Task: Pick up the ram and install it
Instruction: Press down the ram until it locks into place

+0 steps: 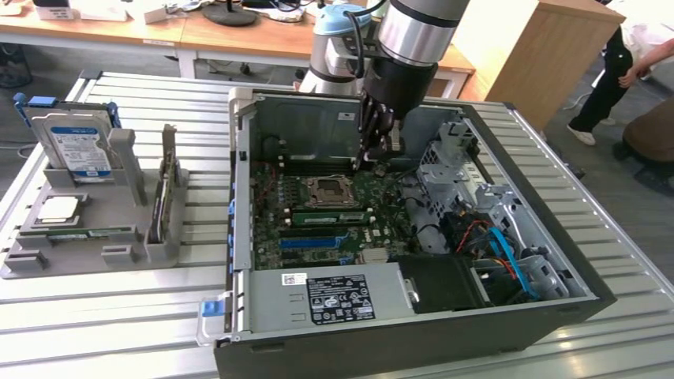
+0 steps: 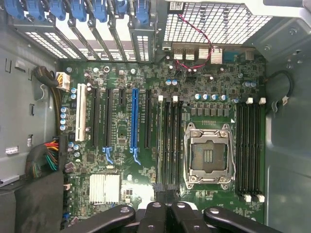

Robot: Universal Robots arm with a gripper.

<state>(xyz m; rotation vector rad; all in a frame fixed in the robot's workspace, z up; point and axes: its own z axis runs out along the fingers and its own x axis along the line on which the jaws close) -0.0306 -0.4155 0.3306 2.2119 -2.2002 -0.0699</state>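
Arm [image 1: 421,31] reaches down into the open PC case [image 1: 421,335] on the table [image 1: 106,332]; the hand [image 1: 377,158] hangs over the mobo [image 1: 368,241] w/ its fingers [image 2: 156,218] pressed together, tips meeting; in the wrist view those tips sit just past one end of the slot bank next to the CPU socket [image 1: 328,189]; can't tell if they touch the board. The ram [image 1: 331,215] is a green stick standing in a slot right beside the CPU socket, btwn it and the blue slot [image 1: 316,242], apart from the hand. A second bank of black slots runs along the socket's opposite side. Beyond the blue slot from the socket, a PSU [image 1: 337,296] w/ a black label sits by the case wall. Well away from the socket, outside the case toward the exterior view's left, a grey holder [image 1: 43,264] carries an HDD [image 1: 69,146] upright, a square silver chip [image 1: 60,208] lying flat, and a thin card [image 1: 163,185] on edge. Far from the socket toward the exterior view's right, a person [image 1: 621,71] stands past the table.
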